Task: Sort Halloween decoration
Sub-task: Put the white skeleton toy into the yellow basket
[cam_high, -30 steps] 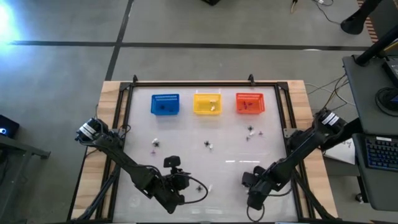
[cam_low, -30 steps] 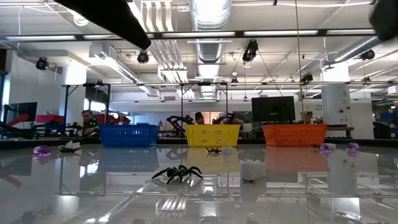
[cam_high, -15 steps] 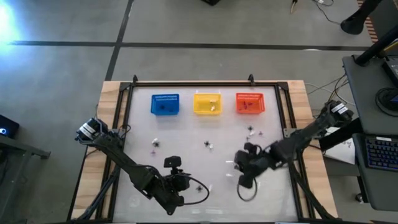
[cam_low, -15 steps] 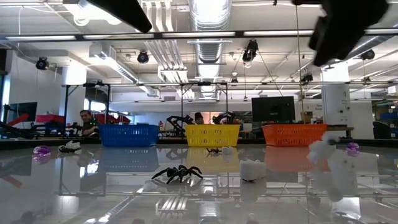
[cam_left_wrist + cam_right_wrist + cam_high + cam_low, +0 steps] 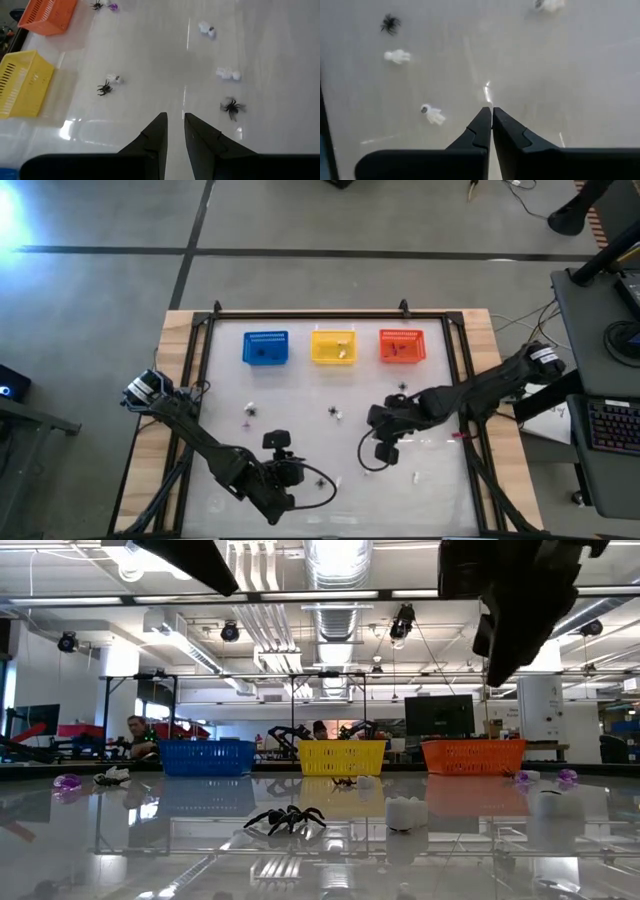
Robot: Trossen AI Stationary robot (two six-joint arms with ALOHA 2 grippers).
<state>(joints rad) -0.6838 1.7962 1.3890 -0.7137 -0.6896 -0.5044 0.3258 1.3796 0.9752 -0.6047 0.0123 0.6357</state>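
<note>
Three plastic baskets (image 5: 265, 347); right pincer (image 5: 491, 116) together, left pincer (image 5: 173, 122) slightly apart, empty.

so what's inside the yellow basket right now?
From above, the yellow basket holds a whitish piece near its right wall. The low view shows only its slatted front wall; more pieces may lie hidden.

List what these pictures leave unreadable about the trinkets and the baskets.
- Basket contents: the high view shows only specks inside the blue basket, yellow basket and orange basket; in the low view their walls hide the insides.
- Blue basket: the left wrist view's edge cuts it off.
- Purple pieces: too small to show their shape.
- Right gripper: blurred in the low view.
</note>
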